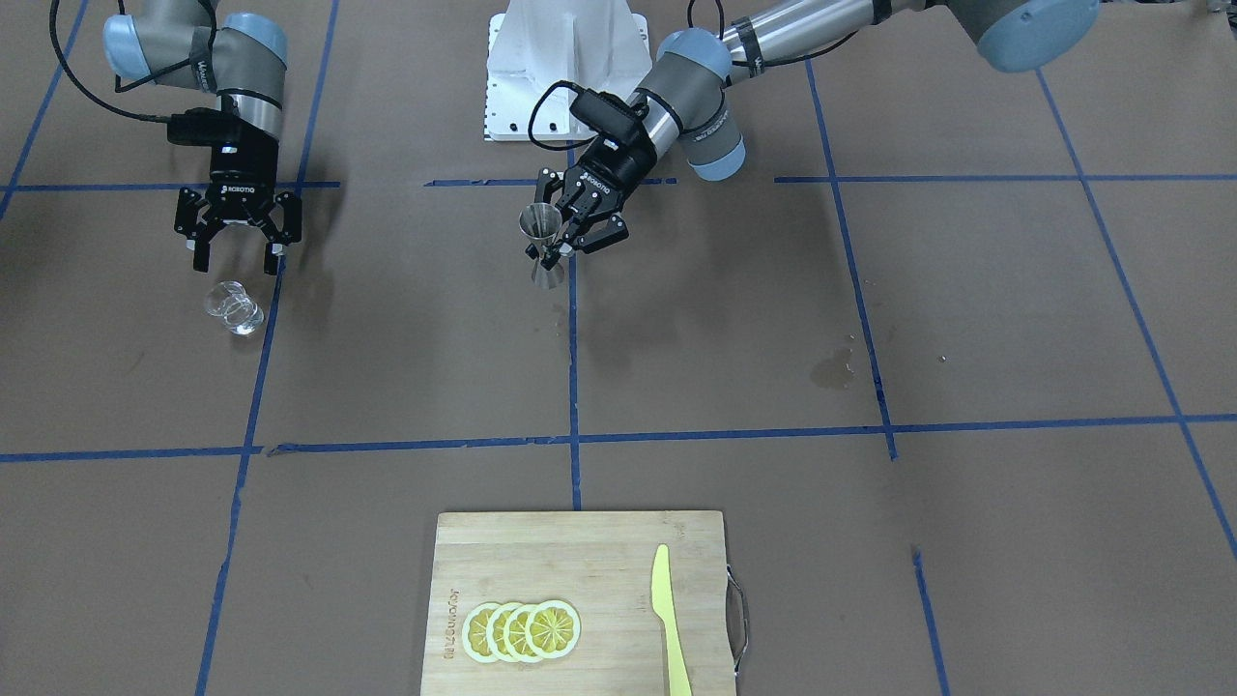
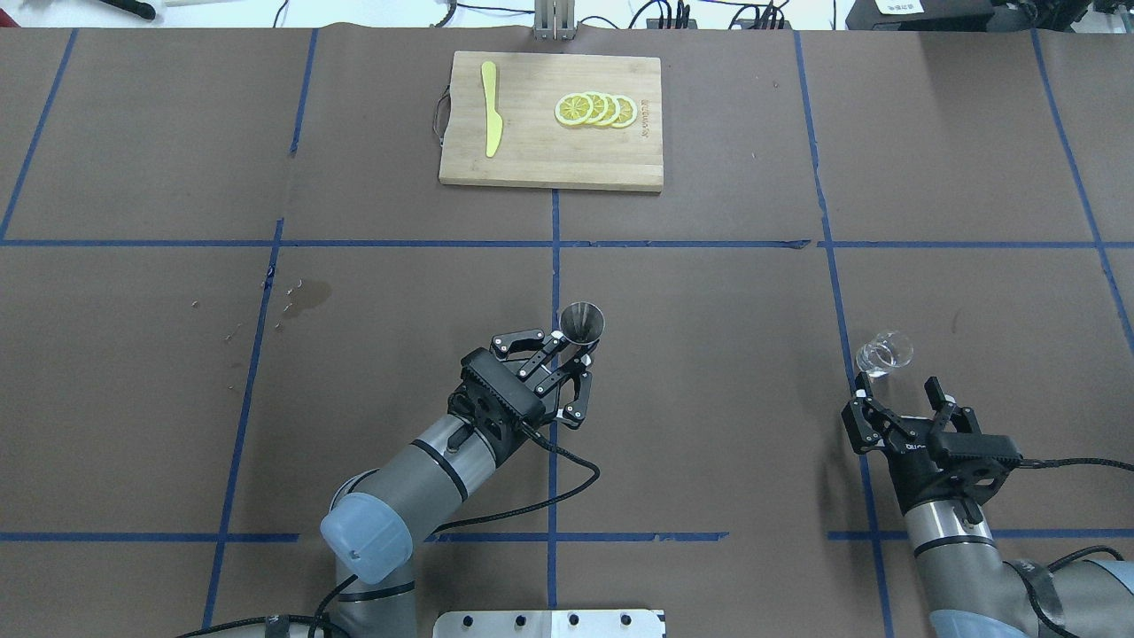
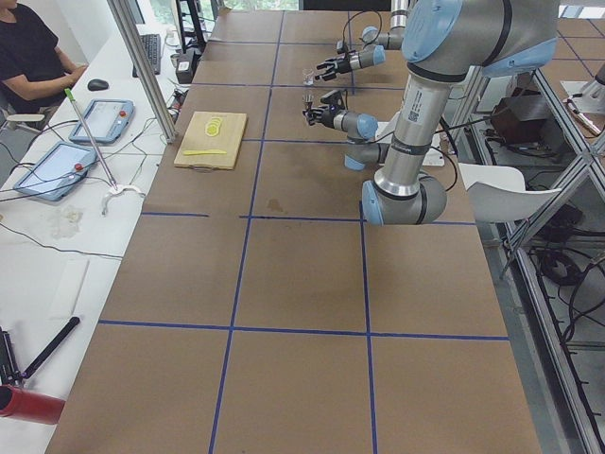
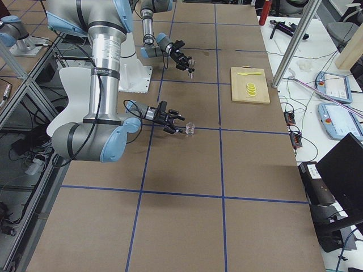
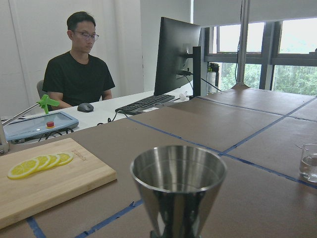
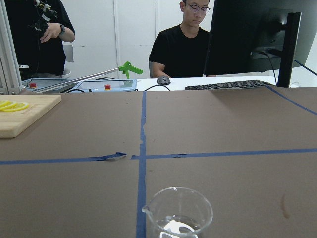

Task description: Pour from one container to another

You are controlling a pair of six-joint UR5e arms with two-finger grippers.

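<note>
The left gripper point(image 1: 559, 249) pinches the steel hourglass jigger point(image 1: 539, 224) at its narrow waist; the right gripper point(image 1: 237, 257), fingers spread wide, holds nothing near the clear glass cup point(image 1: 234, 307).

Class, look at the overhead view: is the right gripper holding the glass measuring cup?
No, the right gripper is open and sits short of the glass measuring cup, which stands alone on the table.

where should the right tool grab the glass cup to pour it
Grip the glass cup across its round side wall, below the rim, coming level from the robot's side, where the open right tool faces it. It stands upright, and a low grip likely clears the spout on its rim.
</note>
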